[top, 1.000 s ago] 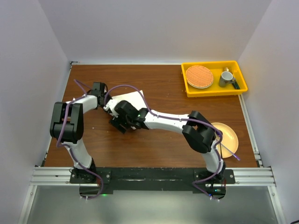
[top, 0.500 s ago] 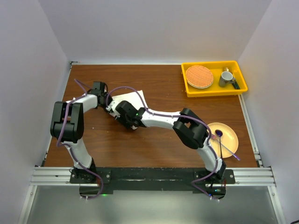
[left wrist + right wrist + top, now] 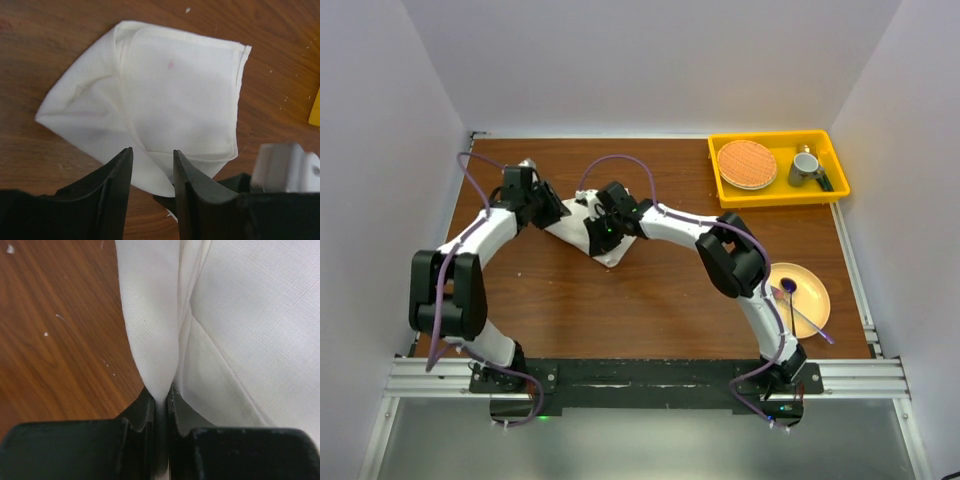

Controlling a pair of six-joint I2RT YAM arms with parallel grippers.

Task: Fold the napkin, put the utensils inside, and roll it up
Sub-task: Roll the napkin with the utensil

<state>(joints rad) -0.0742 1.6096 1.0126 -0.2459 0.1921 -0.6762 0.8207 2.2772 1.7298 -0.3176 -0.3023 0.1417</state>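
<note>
The napkin (image 3: 576, 232) lies folded into a rough off-white square on the brown table, left of centre. In the left wrist view the napkin (image 3: 180, 95) spreads flat just beyond my left gripper (image 3: 152, 155), which is open with nothing between its fingers. From above, my left gripper (image 3: 552, 210) sits at the cloth's left edge. My right gripper (image 3: 599, 233) is over the cloth's near right side. In its wrist view my right gripper (image 3: 162, 396) is shut on a raised fold of the napkin (image 3: 250, 315). I can make out the utensils.
A yellow tray (image 3: 775, 197) at the back right holds a woven round plate (image 3: 747, 164) and a grey mug (image 3: 805, 165). A pale yellow plate (image 3: 812, 285) at the right carries a silver-handled utensil with a purple end (image 3: 788, 287).
My right gripper closed on a fold of the napkin and moved down. My left gripper opened, let go of the cloth, and rose.
</note>
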